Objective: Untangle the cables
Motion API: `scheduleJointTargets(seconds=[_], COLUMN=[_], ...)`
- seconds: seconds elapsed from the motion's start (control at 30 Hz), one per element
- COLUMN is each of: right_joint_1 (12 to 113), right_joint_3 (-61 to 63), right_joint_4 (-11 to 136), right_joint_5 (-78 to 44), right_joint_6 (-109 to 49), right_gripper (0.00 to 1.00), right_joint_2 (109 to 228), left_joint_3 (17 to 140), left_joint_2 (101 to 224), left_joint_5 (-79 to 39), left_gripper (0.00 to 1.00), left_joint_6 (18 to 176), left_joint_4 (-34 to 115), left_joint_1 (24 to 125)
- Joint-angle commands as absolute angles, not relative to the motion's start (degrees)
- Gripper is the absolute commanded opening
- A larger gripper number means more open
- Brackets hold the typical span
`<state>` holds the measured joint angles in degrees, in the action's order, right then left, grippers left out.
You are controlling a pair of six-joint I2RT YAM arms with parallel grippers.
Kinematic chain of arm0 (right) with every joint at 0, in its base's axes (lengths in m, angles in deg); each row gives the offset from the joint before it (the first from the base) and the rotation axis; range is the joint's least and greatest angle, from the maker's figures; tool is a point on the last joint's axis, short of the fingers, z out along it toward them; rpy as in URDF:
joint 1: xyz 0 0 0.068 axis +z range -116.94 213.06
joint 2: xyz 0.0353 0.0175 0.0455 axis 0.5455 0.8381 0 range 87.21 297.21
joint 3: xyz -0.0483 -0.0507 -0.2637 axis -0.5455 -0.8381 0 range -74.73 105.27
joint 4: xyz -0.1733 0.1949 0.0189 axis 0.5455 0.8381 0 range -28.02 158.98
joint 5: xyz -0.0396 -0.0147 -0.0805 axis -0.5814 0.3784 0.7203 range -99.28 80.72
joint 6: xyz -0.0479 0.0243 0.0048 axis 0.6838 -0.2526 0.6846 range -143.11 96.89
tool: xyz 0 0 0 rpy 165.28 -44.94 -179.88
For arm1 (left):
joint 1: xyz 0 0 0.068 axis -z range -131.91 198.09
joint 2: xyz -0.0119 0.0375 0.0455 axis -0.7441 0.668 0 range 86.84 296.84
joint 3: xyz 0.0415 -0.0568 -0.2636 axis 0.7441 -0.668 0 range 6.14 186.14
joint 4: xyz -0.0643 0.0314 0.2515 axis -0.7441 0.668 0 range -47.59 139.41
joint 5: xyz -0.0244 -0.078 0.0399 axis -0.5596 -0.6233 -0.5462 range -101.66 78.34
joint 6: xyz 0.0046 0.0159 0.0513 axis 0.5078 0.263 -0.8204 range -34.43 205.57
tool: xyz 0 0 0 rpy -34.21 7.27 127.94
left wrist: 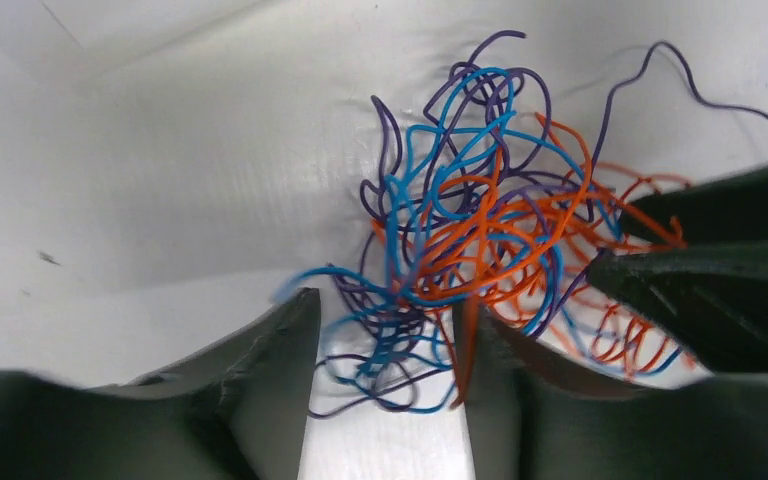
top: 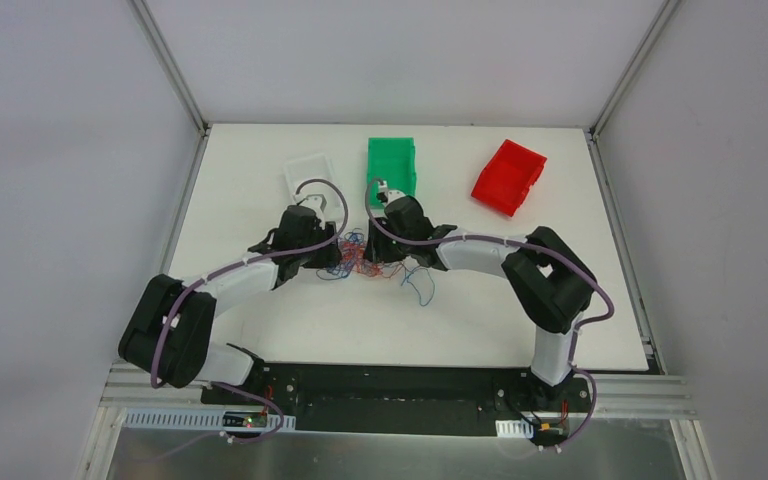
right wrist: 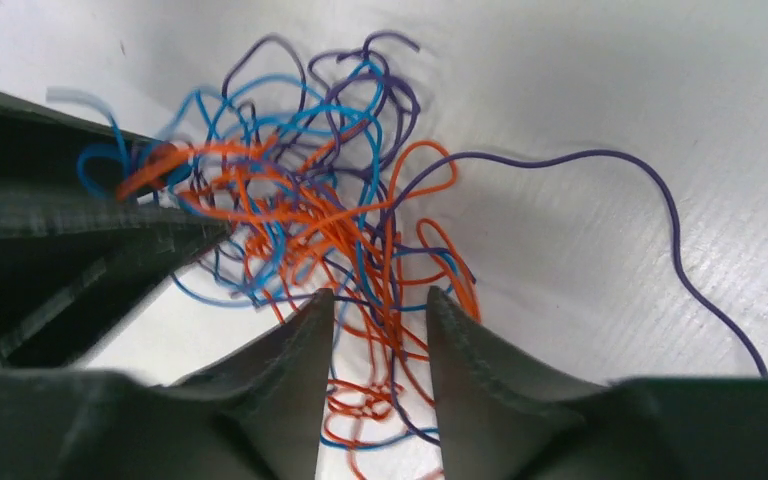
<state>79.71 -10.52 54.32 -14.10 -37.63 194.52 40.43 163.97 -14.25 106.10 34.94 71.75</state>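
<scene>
The cables (top: 365,255) are a knot of thin blue, orange-red and dark purple wires on the white table between my two grippers. My left gripper (left wrist: 385,320) stands open at the knot's left side, with blue and purple strands lying loosely between its fingers (left wrist: 280,345). My right gripper (right wrist: 380,300) is open at the knot's right side, and orange strands (right wrist: 400,340) run through its gap without being pinched. A long purple strand (right wrist: 660,190) trails off to the right. A loose blue strand (top: 422,285) lies just in front of the knot.
Along the back of the table stand a clear white bin (top: 310,172), a green bin (top: 391,165) and a tilted red bin (top: 508,177). The two grippers' tips are a few centimetres apart across the knot; the right one's dark fingers (left wrist: 700,260) show in the left wrist view.
</scene>
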Motion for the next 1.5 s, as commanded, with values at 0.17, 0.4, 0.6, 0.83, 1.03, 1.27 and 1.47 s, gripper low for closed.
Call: scheduleJointTargets(seconds=[0.17,0.4,0.6,0.83,1.03,1.27,1.47], right_joint_1=[80.6,79.2,77.1,77.0,77.0,77.1,81.5], right_joint_3=[-21.6,-32.8,-39.0,-45.2,-48.8,-40.7,-26.2], right_joint_4=[46.9,54.1,64.5,70.5,63.0,61.0,66.0], right_joint_5=[2.3,32.1,43.4,47.1,30.9,11.5,5.1], right_joint_6=[-42.8,-54.6,-64.5,-66.4,-55.6,-47.9,-44.7], right_gripper=[0.0,0.0,0.0,0.09,0.49,0.68,0.7], right_joint_2=[186.4,169.3,156.0,141.7,137.6,146.1,163.6], left_joint_3=[44.1,40.0,38.3,38.9,38.6,38.5,38.8], left_joint_2=[165.6,157.9,154.3,154.9,155.7,157.7,156.8], left_joint_5=[-7.5,7.0,9.6,3.1,-7.5,-17.5,-18.7], left_gripper=[0.0,0.0,0.0,0.12,0.49,0.72,0.74], left_joint_6=[107.4,111.0,111.7,109.6,107.1,105.9,104.9], left_joint_4=[40.1,40.6,40.6,40.0,36.5,32.6,32.7], left_joint_1=[71.8,71.7,71.6,71.6,71.6,71.8,71.9])
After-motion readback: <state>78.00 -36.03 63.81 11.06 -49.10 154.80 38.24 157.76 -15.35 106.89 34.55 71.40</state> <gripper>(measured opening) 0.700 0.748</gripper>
